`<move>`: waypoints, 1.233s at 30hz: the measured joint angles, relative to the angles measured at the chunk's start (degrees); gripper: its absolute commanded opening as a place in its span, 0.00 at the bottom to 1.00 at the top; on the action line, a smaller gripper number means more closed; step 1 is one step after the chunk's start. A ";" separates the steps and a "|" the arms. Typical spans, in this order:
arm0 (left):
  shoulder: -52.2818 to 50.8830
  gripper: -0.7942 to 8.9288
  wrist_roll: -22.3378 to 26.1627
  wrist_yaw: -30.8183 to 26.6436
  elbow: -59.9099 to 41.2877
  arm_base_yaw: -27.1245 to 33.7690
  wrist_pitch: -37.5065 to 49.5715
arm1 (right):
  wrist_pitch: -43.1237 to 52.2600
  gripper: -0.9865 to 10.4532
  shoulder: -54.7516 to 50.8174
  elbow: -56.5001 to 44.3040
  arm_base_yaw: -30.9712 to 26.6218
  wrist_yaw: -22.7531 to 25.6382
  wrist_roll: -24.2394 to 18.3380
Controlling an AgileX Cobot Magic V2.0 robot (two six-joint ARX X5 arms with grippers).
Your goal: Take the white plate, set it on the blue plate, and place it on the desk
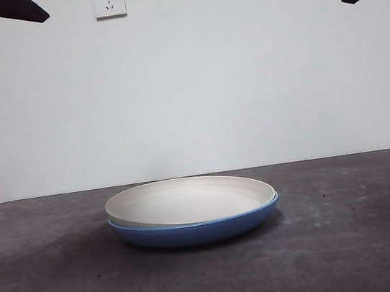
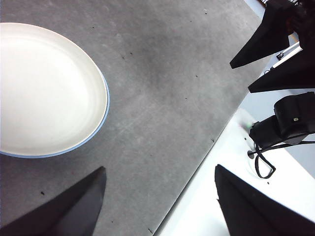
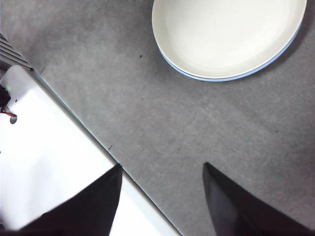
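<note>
On desk [image 1: 353, 240] | white plate [image 1: 188, 199] nested in blue plate [image 1: 192, 232]

You have the white plate [image 1: 188, 199] nested in the blue plate [image 1: 192, 230], slightly tilted, its rim riding higher at the left of the front view. The stack sits on the desk [image 1: 353, 240] about mid-table, a little left of centre. Behind it stands the wall, with a wall socket [image 1: 108, 0] high up, left of centre. Both grippers hang well above and apart from the plates: the left gripper [image 2: 160, 201] and the right gripper [image 3: 162, 196] over the desk's edge.
</note>
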 measured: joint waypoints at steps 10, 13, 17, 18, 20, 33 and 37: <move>0.00 0.43 0.00 0.00 0.00 0.00 -0.83 | 0.20 0.31 0.00 0.00 0.13 0.00 0.00; 0.00 0.36 0.00 0.00 0.00 0.00 -0.83 | 0.20 0.31 0.00 0.00 0.13 0.00 0.00; 0.00 0.08 0.02 0.00 0.00 0.00 -0.83 | 0.11 0.12 0.00 0.00 0.15 0.00 -0.09; 0.00 0.09 0.00 0.00 0.00 0.00 -0.83 | 0.07 0.09 0.00 0.00 0.13 0.00 -0.33; 0.00 0.09 0.00 0.00 0.00 0.00 -0.83 | 0.07 0.09 0.00 0.00 0.15 0.00 -0.63; 0.00 0.09 0.02 0.00 0.00 0.00 -0.76 | 0.35 0.09 0.00 0.00 0.15 0.00 -0.85; 0.00 0.09 0.02 0.00 0.00 0.00 -0.74 | 0.37 0.09 0.00 0.00 0.15 0.00 -0.85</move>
